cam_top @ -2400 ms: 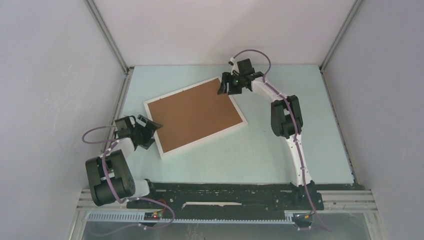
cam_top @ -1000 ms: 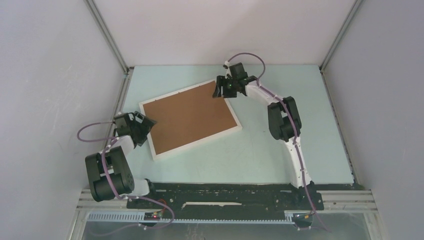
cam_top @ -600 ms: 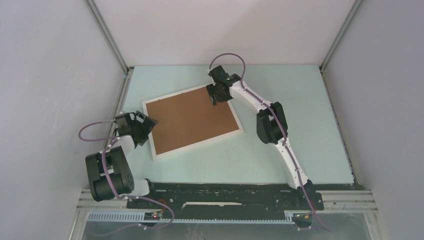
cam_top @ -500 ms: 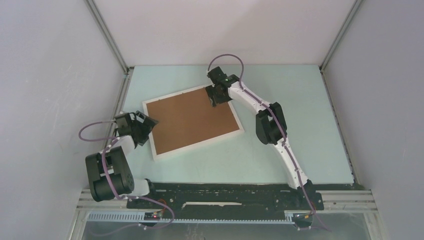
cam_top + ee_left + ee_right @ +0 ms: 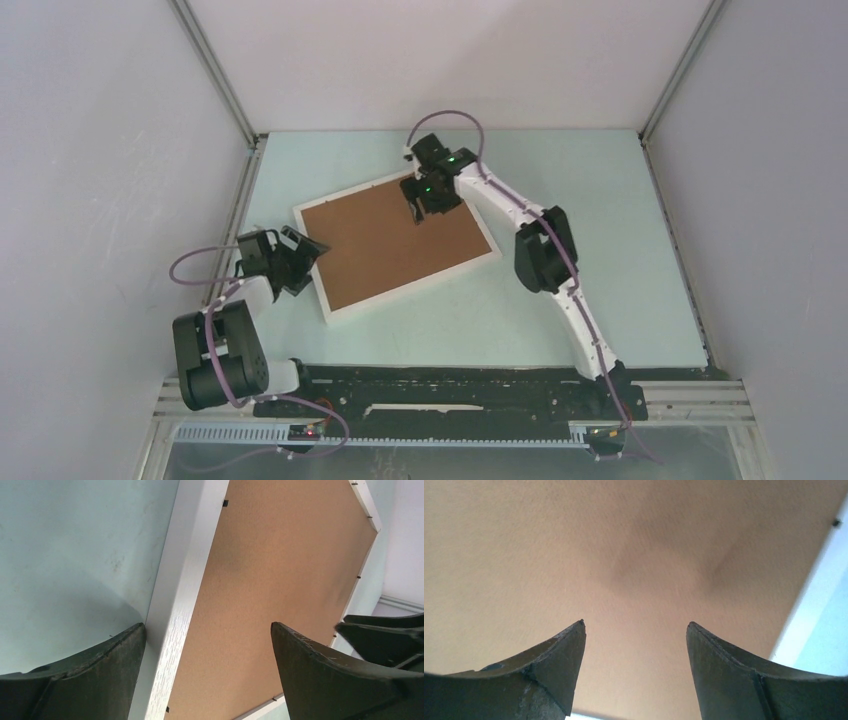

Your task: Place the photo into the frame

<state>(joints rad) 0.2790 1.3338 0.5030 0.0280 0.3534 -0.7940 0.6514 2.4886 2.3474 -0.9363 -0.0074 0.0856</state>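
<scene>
- Pale blue-green table (image 5: 600, 260): flat top that carries the frame; both arm bases sit at its near edge.
- Thin white rectangular picture frame (image 5: 186, 575): lies flat on the table, left of centre and turned at an angle, back side up.
- Plain brown backing board (image 5: 390, 245): fills the frame's opening, level with the white rim, and covers whatever lies beneath it.
- Right arm, white with black joints (image 5: 545, 250): stretched from the near right toward the frame's far corner.
- Left arm, black and white with a purple cable (image 5: 220, 345): folded at the near left, wrist at the frame's left side.
- Right claw (image 5: 635, 624): fingers apart, nothing between them, close over the brown board near the white rim.
- Left claw (image 5: 207, 624): fingers wide apart astride the frame's left rim, one just beside the outer edge on the table side, the other over the board; contact cannot be told.
- Small black retaining tabs (image 5: 225, 502): spaced along the rim's inner edge.
</scene>
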